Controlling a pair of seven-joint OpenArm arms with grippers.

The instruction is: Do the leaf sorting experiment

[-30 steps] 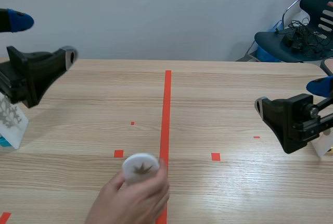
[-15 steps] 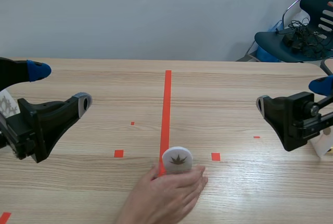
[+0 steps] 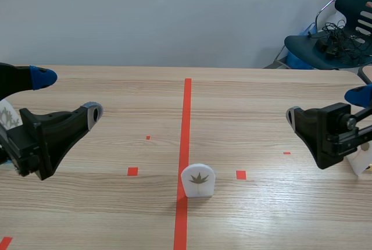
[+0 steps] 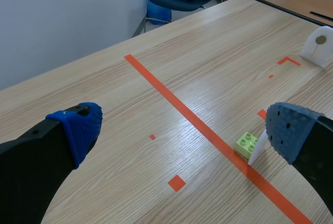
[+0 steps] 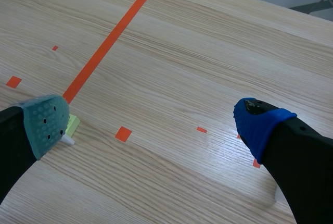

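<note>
Sorting looks unstarted: the small white arch-shaped plaque printed with a brown leaf [image 3: 197,180] stands upright at the red centre line [image 3: 186,122] on the wooden bench [image 3: 261,87], with the left gripper [image 3: 68,95] and right gripper [image 3: 324,106] well apart from it, fingers spread wide, empty.

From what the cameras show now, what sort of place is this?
Probably a robotics lab: a light wooden table marked with orange-red tape, a white arched leaf card standing on it, and a dark blue chair holding black cables.

Black, thick-fingered left gripper [image 3: 68,95] and right gripper [image 3: 322,106] — dotted pads [image 5: 47,122] blue or grey-green.
</note>
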